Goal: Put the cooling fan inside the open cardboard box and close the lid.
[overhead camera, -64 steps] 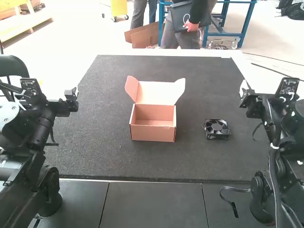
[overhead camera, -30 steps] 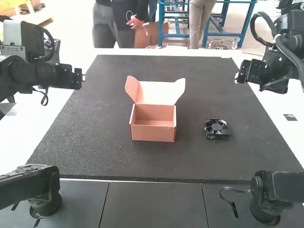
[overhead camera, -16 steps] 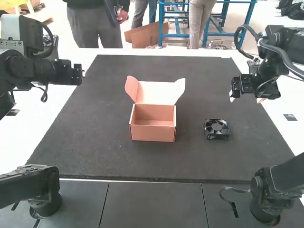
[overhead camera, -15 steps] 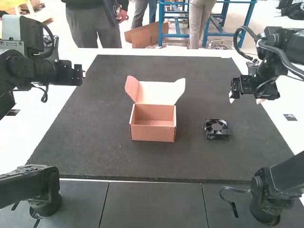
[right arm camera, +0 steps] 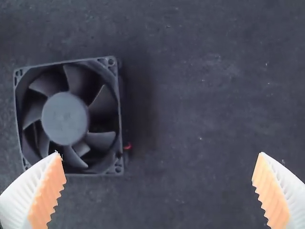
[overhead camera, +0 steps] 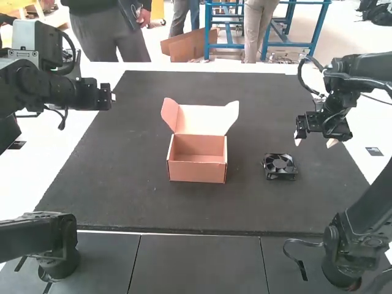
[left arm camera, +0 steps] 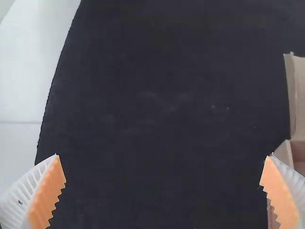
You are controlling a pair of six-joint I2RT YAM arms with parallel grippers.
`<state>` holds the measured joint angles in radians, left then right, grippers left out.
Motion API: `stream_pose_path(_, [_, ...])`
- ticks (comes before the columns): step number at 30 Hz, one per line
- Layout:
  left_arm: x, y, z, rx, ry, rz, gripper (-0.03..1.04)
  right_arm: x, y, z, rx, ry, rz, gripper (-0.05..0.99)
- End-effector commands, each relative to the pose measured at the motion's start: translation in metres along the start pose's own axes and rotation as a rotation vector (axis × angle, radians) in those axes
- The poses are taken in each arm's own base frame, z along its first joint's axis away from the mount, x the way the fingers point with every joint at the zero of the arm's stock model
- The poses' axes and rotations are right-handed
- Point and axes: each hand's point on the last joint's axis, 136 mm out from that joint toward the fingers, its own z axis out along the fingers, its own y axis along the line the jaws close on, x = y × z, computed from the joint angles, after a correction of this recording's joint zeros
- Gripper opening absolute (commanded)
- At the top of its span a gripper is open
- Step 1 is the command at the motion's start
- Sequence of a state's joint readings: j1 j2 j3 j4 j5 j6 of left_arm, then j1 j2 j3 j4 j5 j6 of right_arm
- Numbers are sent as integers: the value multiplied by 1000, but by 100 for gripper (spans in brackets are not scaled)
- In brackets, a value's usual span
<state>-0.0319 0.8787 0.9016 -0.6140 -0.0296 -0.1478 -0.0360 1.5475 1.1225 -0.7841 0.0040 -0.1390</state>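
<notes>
Fan [overhead camera: 280, 166] lies flat on the mat [overhead camera: 122, 177], just below the right gripper [overhead camera: 314, 141] and slightly boxward. That gripper's fingers are spread wide, probably for a top-down grab. Left gripper [overhead camera: 105, 97], also spread, hangs well apart from the open cardboard box [overhead camera: 197, 158], leaving room.

Cooling fan [overhead camera: 280, 166] lies right of the open cardboard box [overhead camera: 197, 158] on mat [overhead camera: 122, 177]
</notes>
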Motion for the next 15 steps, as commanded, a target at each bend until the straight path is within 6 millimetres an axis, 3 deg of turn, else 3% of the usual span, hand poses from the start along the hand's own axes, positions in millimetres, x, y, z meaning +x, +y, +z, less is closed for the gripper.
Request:
stream_pose_path(1, [-22,-3,-8,16,-44,-12,97,1,-1,11,-14,20,-3,90])
stream_pose_path(15, [-26,-4,-9,21,-47,-12,97,7,0,47,-20,98,10,90])
